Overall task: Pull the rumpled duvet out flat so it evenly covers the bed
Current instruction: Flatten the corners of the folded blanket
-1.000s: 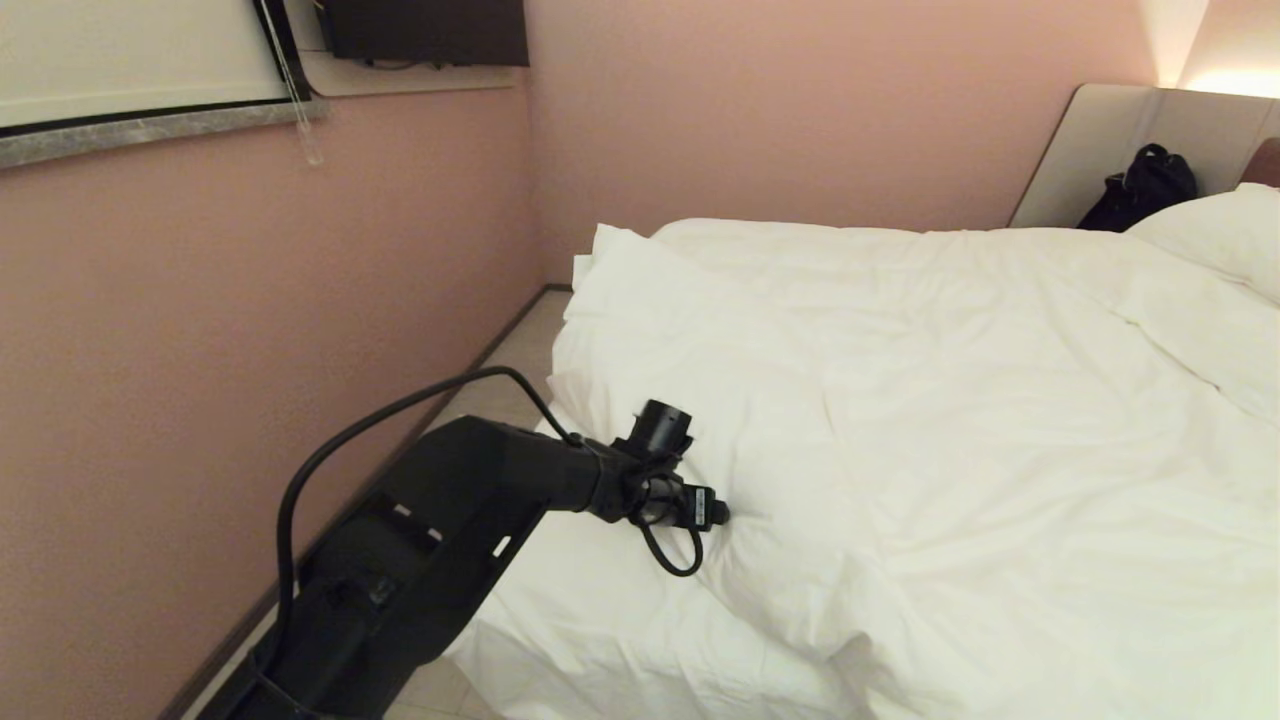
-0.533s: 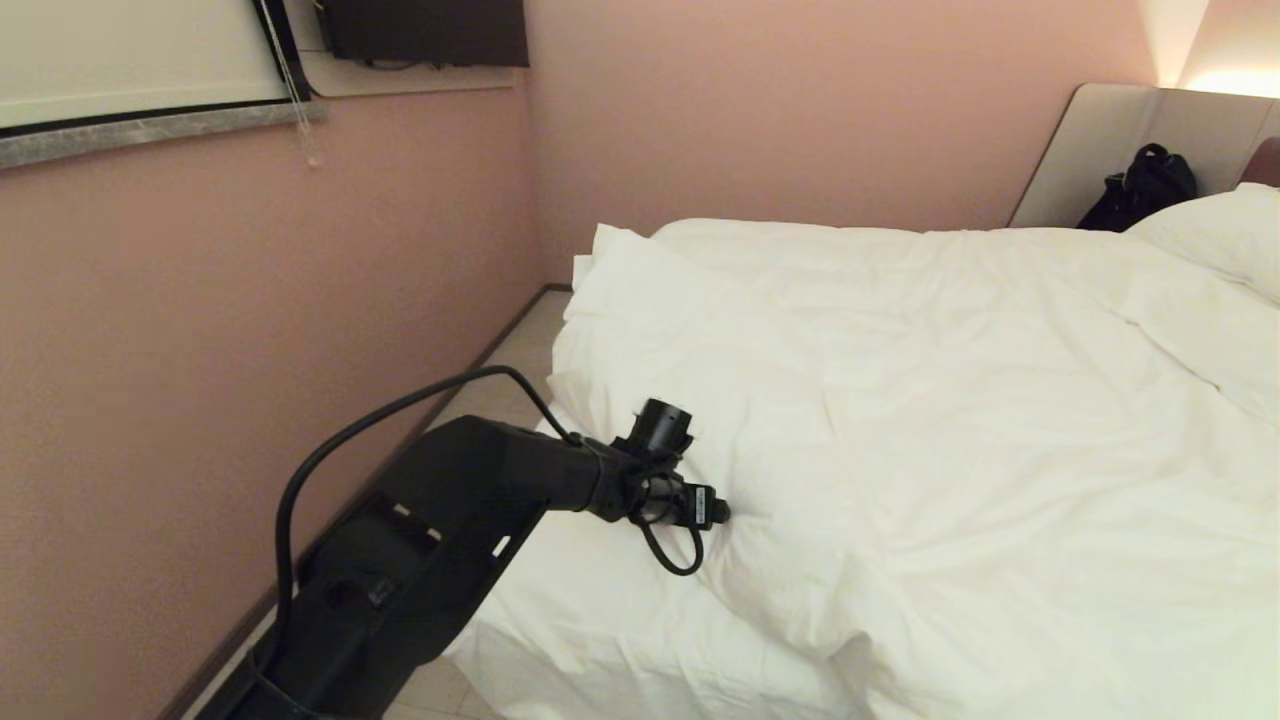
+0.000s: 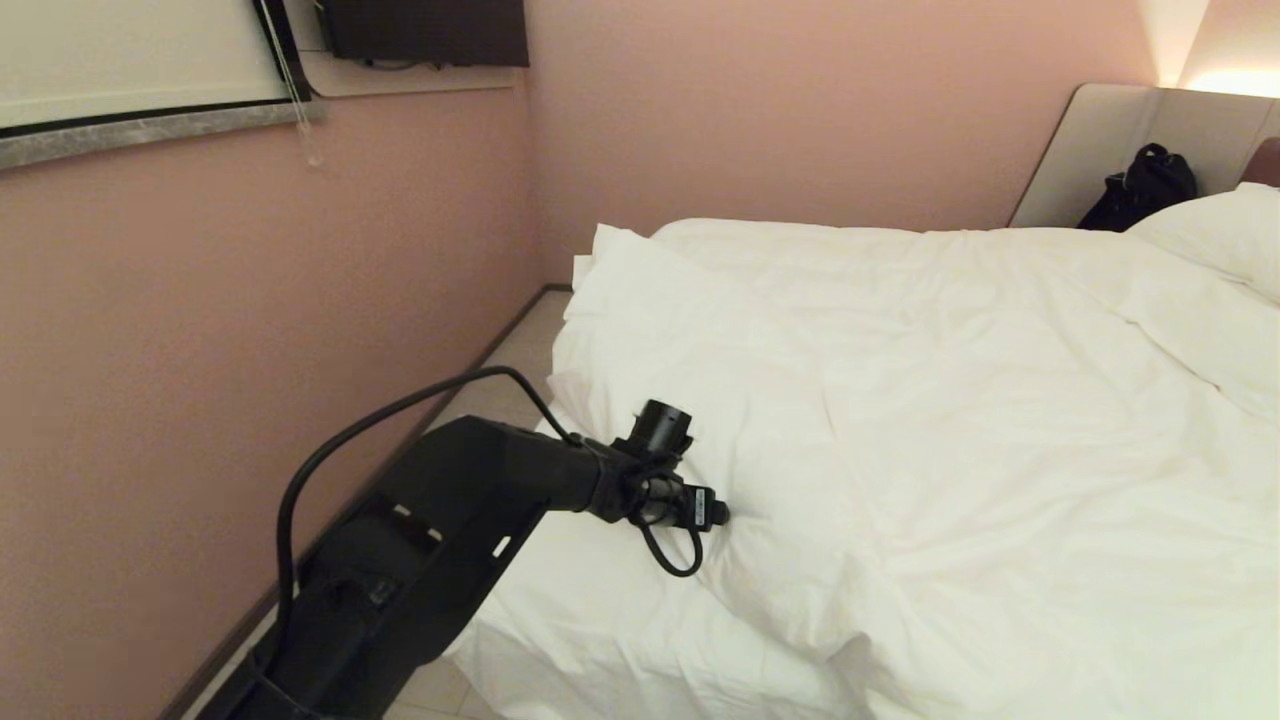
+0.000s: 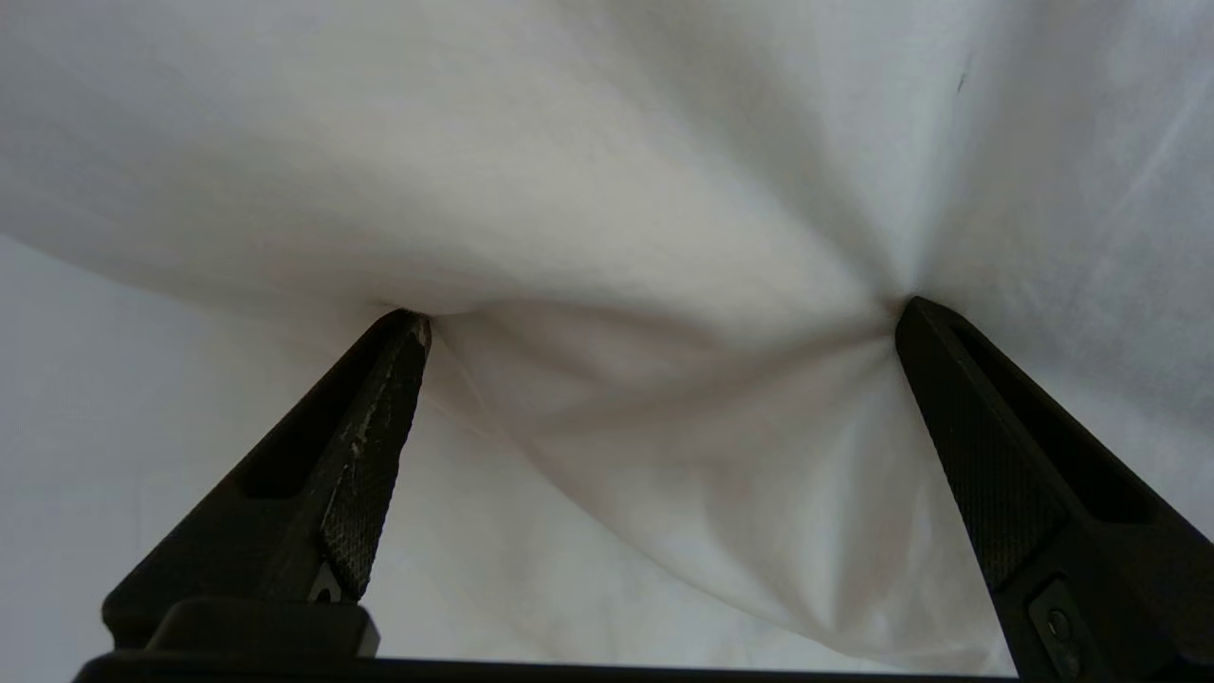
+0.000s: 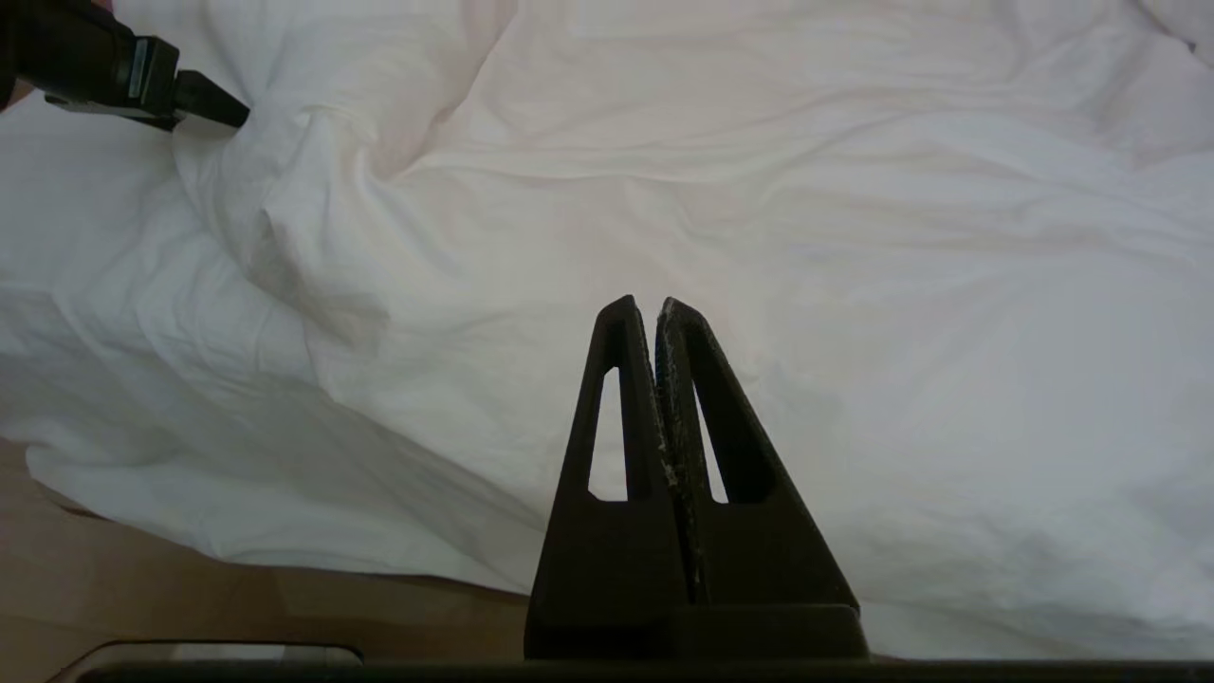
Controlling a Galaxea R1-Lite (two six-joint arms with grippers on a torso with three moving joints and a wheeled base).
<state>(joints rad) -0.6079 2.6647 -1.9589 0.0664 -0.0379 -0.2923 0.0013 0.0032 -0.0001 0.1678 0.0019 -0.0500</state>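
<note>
The puffy white duvet [image 3: 900, 400] lies wrinkled over most of the bed [image 3: 560, 640], with a raised fold near the foot-end corner on my left. My left gripper [image 3: 725, 515] reaches in from that corner. In the left wrist view it [image 4: 664, 318] is open wide, both fingertips [image 4: 403, 332] pressed into the duvet [image 4: 664, 190], and a bulge of cloth sits between them. My right gripper [image 5: 652, 305] is outside the head view. It hovers shut and empty above the duvet [image 5: 854, 237] near the bed's near edge.
A pink wall runs close along the left, leaving a narrow floor strip [image 3: 510, 350] beside the bed. A pillow [image 3: 1220, 230] and a black bag [image 3: 1140, 190] lie at the headboard [image 3: 1090, 150] end, far right. Floor [image 5: 190, 588] shows below the duvet's hanging edge.
</note>
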